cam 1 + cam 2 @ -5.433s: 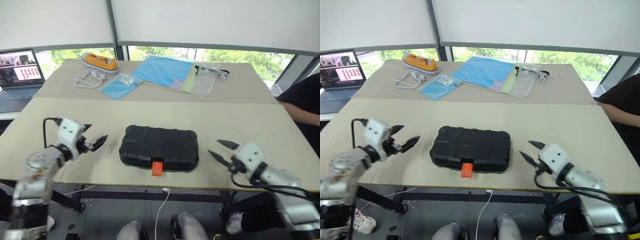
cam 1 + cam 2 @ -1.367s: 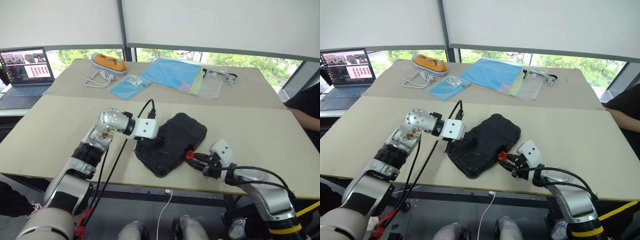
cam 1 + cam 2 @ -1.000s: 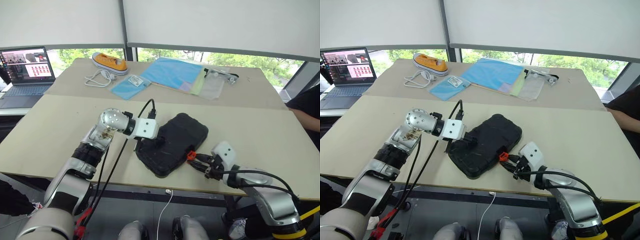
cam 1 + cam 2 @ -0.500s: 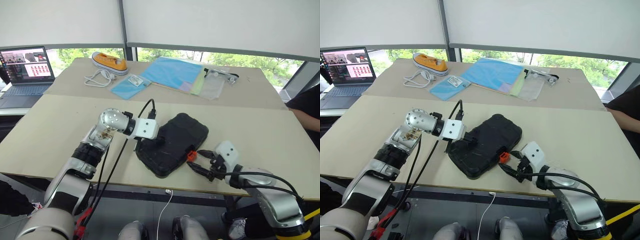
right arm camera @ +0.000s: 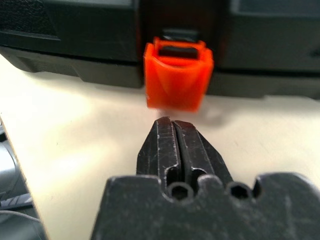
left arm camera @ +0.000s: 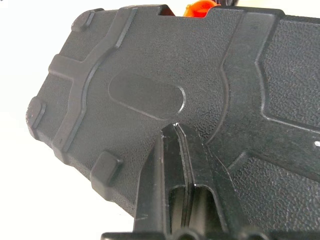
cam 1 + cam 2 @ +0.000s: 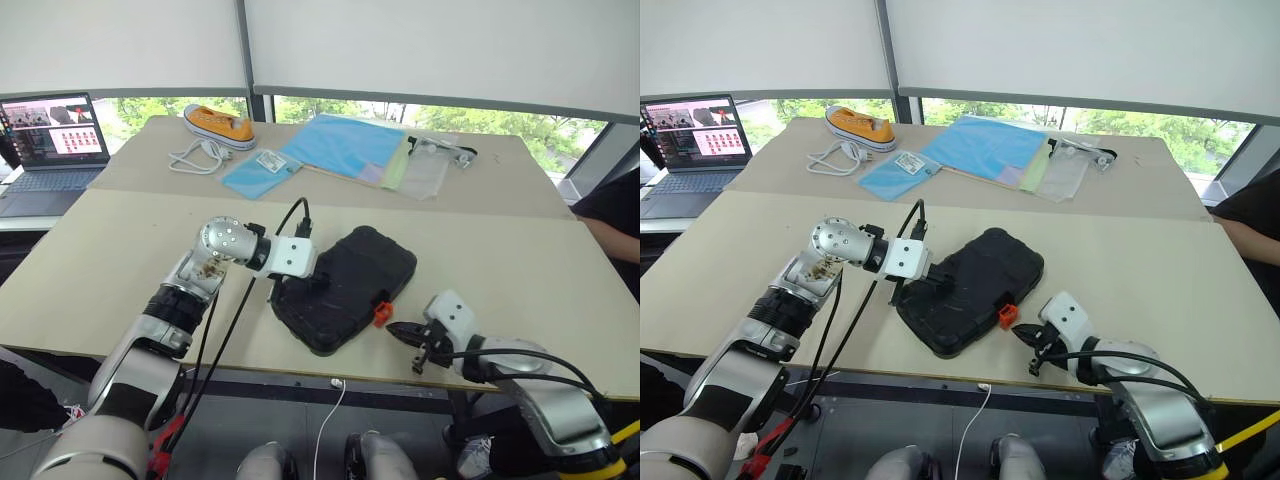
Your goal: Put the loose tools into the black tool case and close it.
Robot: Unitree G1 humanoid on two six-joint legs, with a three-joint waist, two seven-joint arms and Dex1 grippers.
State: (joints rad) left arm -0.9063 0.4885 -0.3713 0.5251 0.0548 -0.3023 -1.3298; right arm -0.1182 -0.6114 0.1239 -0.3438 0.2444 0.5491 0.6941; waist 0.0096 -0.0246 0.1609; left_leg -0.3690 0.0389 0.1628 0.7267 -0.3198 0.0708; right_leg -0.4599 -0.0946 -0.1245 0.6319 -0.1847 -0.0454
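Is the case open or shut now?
Shut. The lid lies flat on the case; the left gripper rests on it, and the orange latch hangs at its front edge.

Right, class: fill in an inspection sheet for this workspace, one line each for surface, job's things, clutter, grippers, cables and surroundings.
Surface: beige table, a second table behind it.
Job's things: black tool case lies shut and skewed near the front edge; its orange latch hangs open. Loose tools: nothing seen.
Clutter: orange shoe, blue folder, clear pouch, small blue packet, all on the far table.
Grippers: left gripper shut, tips pressing on the case lid; right gripper shut, just short of the latch.
Cables: white cord by the shoe.
Surroundings: laptop far left, windows with blinds, a person's dark sleeve at right.
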